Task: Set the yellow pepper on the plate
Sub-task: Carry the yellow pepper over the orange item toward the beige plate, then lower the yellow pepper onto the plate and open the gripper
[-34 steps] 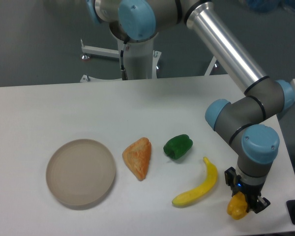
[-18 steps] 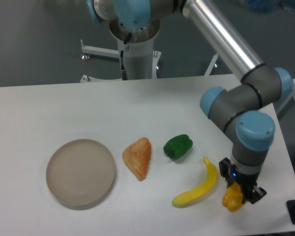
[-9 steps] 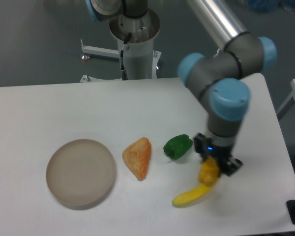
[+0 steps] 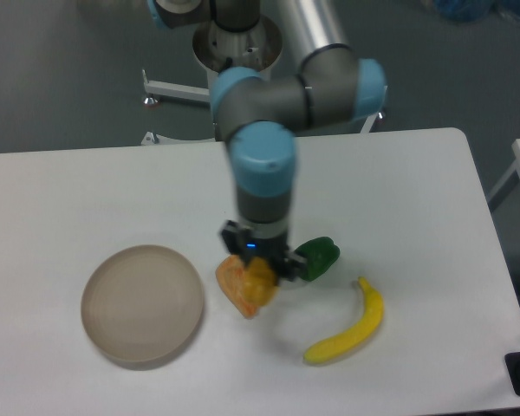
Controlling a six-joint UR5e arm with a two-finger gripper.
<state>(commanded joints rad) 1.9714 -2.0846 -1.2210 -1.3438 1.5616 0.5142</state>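
My gripper (image 4: 259,270) is shut on the yellow pepper (image 4: 260,280), a small lumpy yellow-orange toy, and holds it above the table in front of the orange wedge (image 4: 235,283). The plate (image 4: 142,302), round and beige-tan with a low rim, lies at the lower left, a short way left of the gripper. Nothing lies on the plate.
A green pepper (image 4: 317,257) sits just right of the gripper. A long curved banana (image 4: 350,328) lies at the lower right. The arm's base (image 4: 238,69) stands behind the table's far edge.
The arm has swung left across the table with the yellow pepper in its gripper, from the right edge past the banana to above the orange wedge. Other items have not moved.
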